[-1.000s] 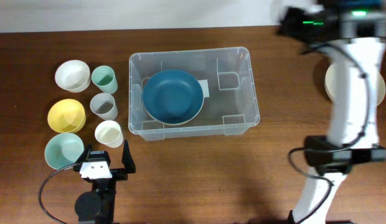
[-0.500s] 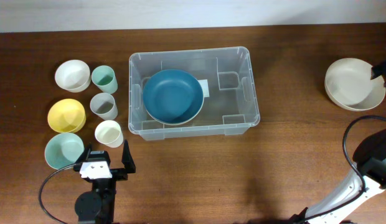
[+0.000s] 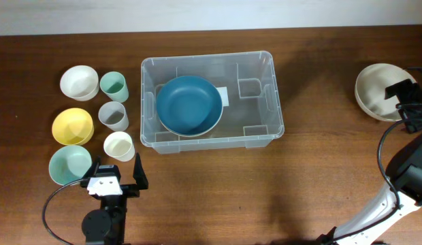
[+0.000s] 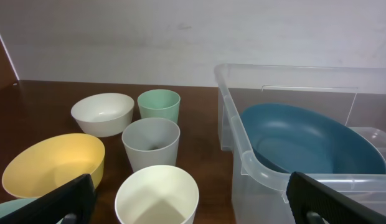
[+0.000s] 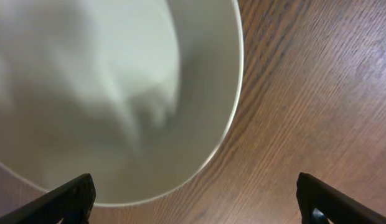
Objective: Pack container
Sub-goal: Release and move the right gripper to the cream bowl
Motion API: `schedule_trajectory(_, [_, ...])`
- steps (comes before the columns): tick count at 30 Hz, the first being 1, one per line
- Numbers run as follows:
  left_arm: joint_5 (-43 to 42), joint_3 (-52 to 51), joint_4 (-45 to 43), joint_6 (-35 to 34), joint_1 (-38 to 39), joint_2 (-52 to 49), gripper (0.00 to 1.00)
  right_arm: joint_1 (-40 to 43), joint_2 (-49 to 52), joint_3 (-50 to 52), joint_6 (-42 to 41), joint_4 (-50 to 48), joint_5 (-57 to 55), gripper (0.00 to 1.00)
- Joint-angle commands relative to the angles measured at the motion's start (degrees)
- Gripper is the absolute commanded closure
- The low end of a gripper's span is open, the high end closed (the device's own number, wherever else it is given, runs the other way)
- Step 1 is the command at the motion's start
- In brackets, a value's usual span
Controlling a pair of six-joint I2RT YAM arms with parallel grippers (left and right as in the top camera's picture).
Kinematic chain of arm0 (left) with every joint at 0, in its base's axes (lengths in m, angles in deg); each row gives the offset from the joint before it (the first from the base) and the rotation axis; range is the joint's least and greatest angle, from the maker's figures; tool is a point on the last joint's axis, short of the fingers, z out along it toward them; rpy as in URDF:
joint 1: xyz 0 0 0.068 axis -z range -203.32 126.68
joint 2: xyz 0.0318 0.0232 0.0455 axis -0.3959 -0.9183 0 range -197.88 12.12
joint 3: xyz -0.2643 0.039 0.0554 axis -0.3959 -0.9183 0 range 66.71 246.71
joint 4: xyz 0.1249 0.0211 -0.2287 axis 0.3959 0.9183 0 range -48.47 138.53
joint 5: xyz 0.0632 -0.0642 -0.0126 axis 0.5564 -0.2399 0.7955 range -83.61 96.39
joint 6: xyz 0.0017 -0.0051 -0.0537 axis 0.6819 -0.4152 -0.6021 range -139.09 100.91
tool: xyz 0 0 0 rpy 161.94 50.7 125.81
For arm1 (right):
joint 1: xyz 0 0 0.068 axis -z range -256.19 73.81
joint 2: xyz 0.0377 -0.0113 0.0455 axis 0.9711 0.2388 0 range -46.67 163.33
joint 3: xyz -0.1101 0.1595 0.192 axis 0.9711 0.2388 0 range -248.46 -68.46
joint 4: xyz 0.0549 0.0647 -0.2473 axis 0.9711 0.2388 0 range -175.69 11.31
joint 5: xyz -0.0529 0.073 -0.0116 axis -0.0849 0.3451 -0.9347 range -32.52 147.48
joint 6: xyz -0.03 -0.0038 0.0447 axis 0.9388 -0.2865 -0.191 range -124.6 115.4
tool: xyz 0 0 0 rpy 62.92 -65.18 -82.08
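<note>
Container [image 3: 276,102] centred on table [image 3: 265,190], blue bowl [image 3: 189,105] inside; left gripper [image 3: 117,167] apart at front edge, right gripper [image 5: 193,186] apart over cream bowl [image 3: 374,92]

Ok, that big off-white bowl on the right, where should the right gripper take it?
Pinch the rim of the off-white bowl, coming straight down, one finger inside the wall and one outside. It sits upright, mouth up, probably too wide to span, and the open right gripper hangs above its edge.

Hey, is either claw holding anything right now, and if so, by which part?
Nothing is held. The left claw stands open and empty. The right claw is open over the cream bowl, with its fingers spread wide and not closed on the rim.
</note>
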Motion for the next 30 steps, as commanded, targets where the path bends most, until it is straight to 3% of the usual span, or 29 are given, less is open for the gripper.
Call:
schedule_trajectory(1, [0.35,-0.20,0.22,0.68,-0.31,0.39,0.01,0.98,1.66,1.75,-1.73,-1.25,0.26,0.01])
schedule_trajectory(19, [0.35,-0.20,0.22,0.68,-0.31,0.39,0.01,1.05,6.64,2.34,-1.73,-3.58,0.26,0.01])
schedule_trajectory(22, [0.35,-0.20,0.22,0.68,-0.31,0.39,0.01,1.05,6.64,2.51,-1.73,-4.24,0.26,0.11])
schedule_trajectory(25, [0.35,-0.20,0.24,0.68,-0.31,0.39,0.01,1.05,6.64,3.74,-1.70,-5.73,0.26,0.15])
schedule_trajectory(30, [0.35,-0.20,0.22,0.68,-0.31,0.39,0.01,1.05,6.64,4.46,-1.73,-6.36,0.26,0.34])
